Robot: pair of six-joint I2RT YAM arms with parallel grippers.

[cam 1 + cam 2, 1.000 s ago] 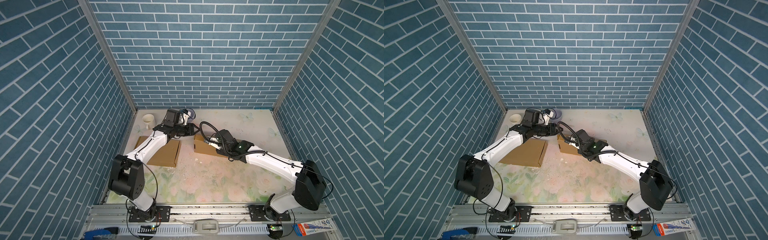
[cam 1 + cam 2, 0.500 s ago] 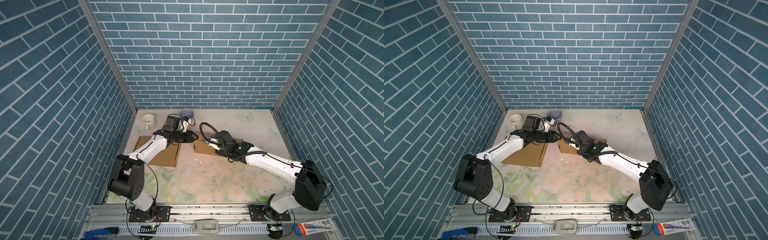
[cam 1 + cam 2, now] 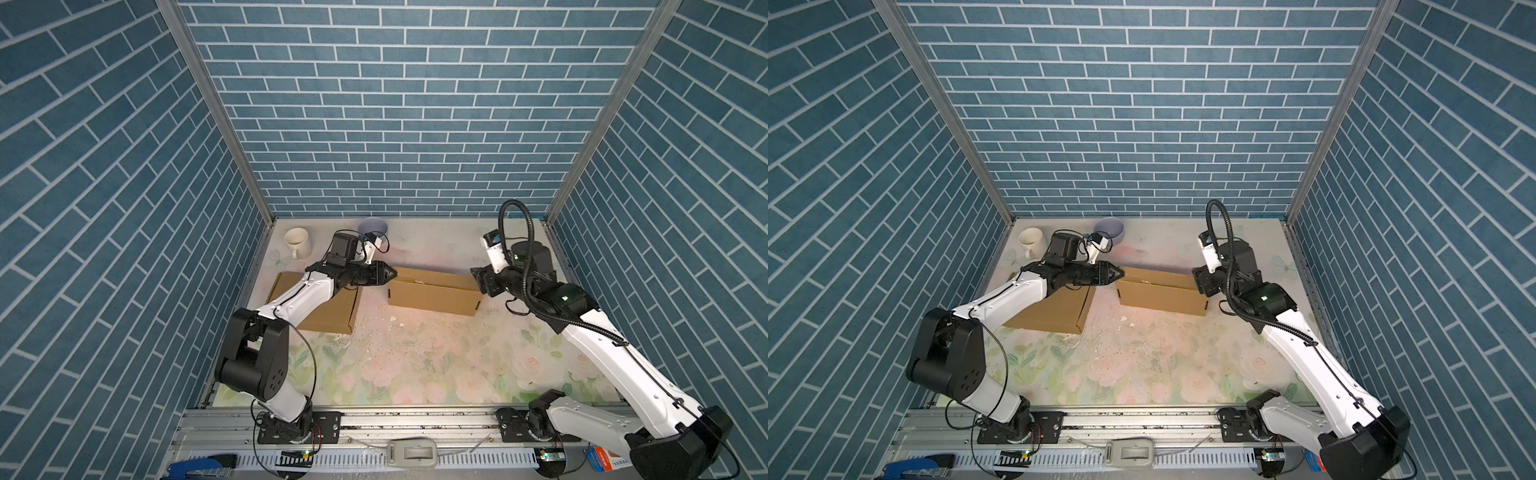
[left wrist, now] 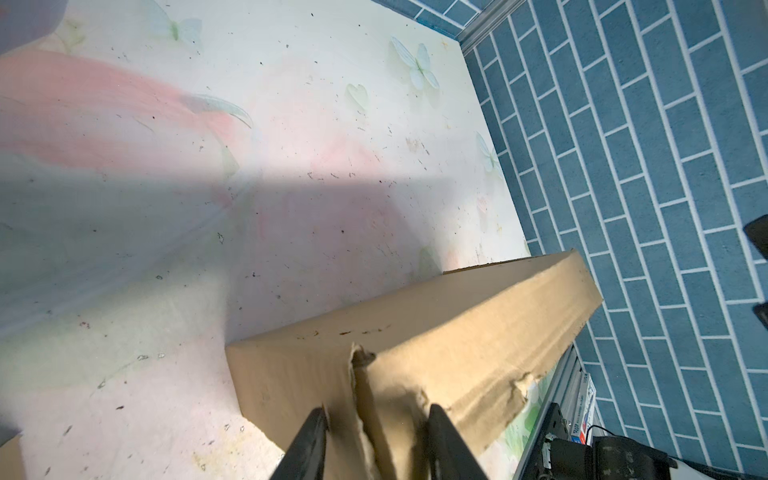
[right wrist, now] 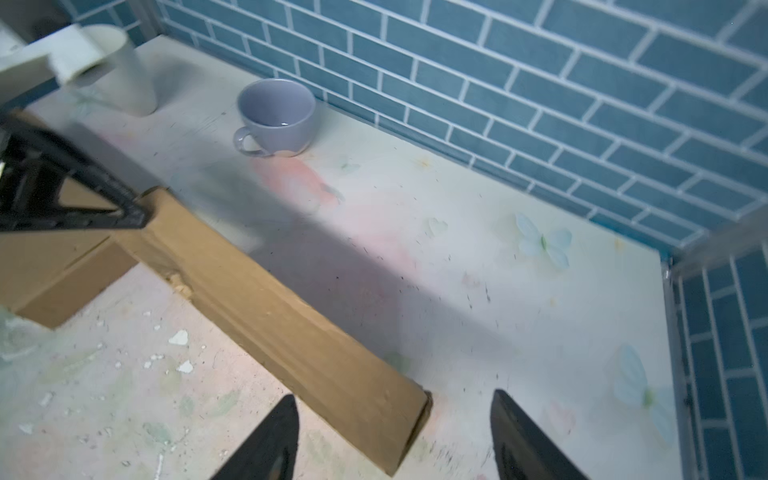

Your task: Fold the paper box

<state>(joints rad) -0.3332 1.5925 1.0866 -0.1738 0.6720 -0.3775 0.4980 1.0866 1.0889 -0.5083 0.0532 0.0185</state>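
Blue brick-pattern walls (image 3: 395, 104) on three sides. Floral table (image 3: 415, 353), scuffed and speckled.

Left arm (image 3: 299, 297) reaches in low over a flat sheet of cardboard (image 3: 328, 311), which lies on the left side of the table. Right arm (image 3: 602, 345) comes in from the right, wrist bent down toward the middle.

Box (image 3: 432, 291): long, brown, closed. It sits on the table at centre, toward the back wall, lying crosswise between the two arms. It is apart from the flat sheet, with bare table between them. Both top views agree (image 3: 1163, 297).

Left gripper (image 3: 390, 273): at the box's left end, far corner. Its wrist view (image 4: 376, 411) shows torn cardboard filling the gap between the fingers (image 4: 309, 432), so the jaws are part open around the box end.

Right gripper (image 3: 478, 278): at the box's right end. Its wrist view (image 5: 395, 397) shows the jaws wide apart, the box's corner lying between them. There is clear table between the corner and one finger; I cannot tell whether the other touches.

White mug (image 3: 297, 243) stands in the back left corner. Lavender cup (image 5: 276, 116) is upright near the back wall, behind the left wrist.

White scraps (image 5: 178, 337) are scattered on the table in front of the box.
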